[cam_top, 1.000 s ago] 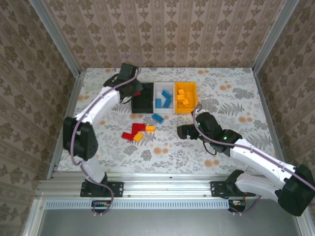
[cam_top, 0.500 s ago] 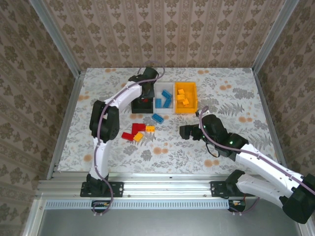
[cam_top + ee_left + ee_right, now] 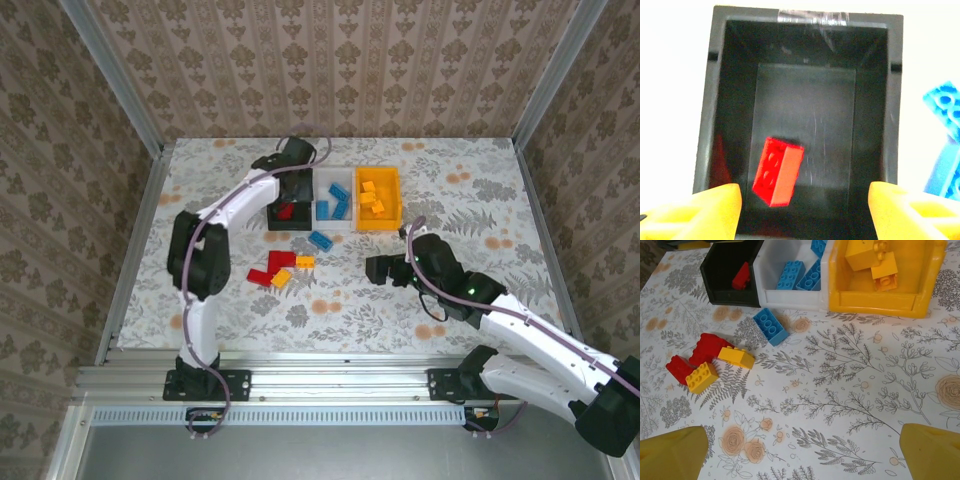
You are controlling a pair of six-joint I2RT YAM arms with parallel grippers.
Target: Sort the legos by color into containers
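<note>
Right tool [image 3: 372, 268], nearest, hangs well above the counter [image 3: 480, 200], fingers spread wide with nothing between them. It faces the unsorted legos, a red-and-yellow cluster [image 3: 710, 347] and one blue brick [image 3: 770, 326] just short of the bins, and is likely waiting. Beyond, three bins stand in a touching row: black bin [image 3: 300, 220], white bin [image 3: 335, 178] with blues, orange-yellow bin [image 3: 390, 222] with yellows; farthest, left tool [image 3: 802, 210] hovers over the black bin, fingers apart and empty, a red brick [image 3: 778, 171] lying tilted on the floor below, so reds evidently belong here.
</note>
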